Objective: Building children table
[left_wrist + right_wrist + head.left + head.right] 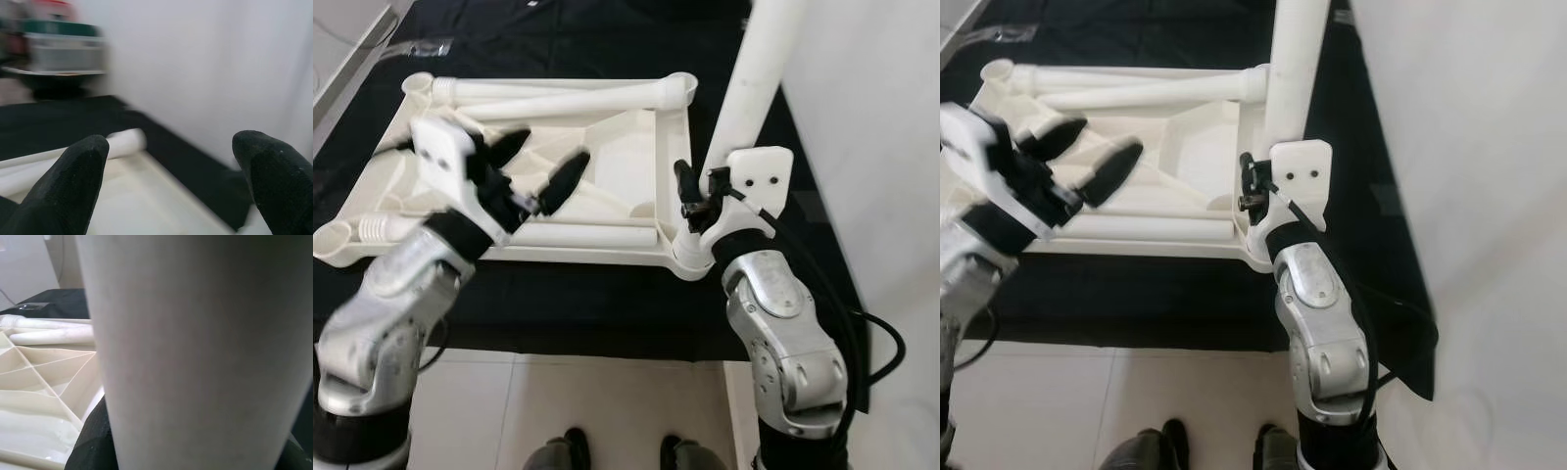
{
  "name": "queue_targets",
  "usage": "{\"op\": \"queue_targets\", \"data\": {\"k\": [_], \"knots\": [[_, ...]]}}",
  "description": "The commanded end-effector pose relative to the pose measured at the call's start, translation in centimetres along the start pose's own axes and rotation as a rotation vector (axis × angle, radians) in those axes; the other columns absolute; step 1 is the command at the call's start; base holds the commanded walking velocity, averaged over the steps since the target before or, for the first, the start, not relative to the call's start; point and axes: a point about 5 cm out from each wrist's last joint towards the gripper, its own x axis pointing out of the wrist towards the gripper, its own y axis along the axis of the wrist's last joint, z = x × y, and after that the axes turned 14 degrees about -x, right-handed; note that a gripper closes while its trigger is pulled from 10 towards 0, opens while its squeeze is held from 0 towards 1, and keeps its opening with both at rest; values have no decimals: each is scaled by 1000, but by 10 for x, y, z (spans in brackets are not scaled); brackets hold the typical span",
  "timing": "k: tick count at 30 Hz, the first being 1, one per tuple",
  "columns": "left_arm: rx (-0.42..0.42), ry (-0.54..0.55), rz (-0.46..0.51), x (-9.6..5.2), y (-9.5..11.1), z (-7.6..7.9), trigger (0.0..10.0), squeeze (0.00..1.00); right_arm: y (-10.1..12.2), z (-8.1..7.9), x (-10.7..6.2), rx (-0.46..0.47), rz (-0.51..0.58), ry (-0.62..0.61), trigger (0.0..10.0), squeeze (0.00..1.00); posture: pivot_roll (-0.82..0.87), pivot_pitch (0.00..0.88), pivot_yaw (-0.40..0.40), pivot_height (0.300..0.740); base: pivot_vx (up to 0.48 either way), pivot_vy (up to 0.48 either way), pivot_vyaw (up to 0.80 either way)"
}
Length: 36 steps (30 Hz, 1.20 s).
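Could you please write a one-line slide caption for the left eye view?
Right end effector grips an upright white leg at the upturned tabletop's corner; the open left end effector hovers above it.

upright leg [759, 69] cut off above, left end effector blurred

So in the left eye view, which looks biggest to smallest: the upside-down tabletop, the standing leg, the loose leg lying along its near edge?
1. Upside-down tabletop, clearly largest.
2. Standing leg, held by the right end effector.
3. Loose leg lying along the near edge.

The two legs may match; the standing one is nearer the camera, so that ranking is unsure.
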Motion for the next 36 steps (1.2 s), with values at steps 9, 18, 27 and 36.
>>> {"op": "queue_targets", "data": {"k": [9,18,27,36], "knots": [[-253,-541,-54,54,33,35,10000,0,-25,-30,-1,75,-89,125,10000,0,-34,236,70,740,0,0,0],[-228,-592,-143,86,46,32,10000,0,-15,-40,-6,64,-9,174,10000,0,-36,237,95,740,0,0,0],[-99,-624,-274,97,28,27,10000,0,-7,-49,-7,31,65,239,10000,0,-30,230,102,740,0,0,0],[58,-638,-325,102,25,25,5255,0,-2,-59,-8,-11,116,321,10000,0,-32,221,101,740,0,0,0]]}}
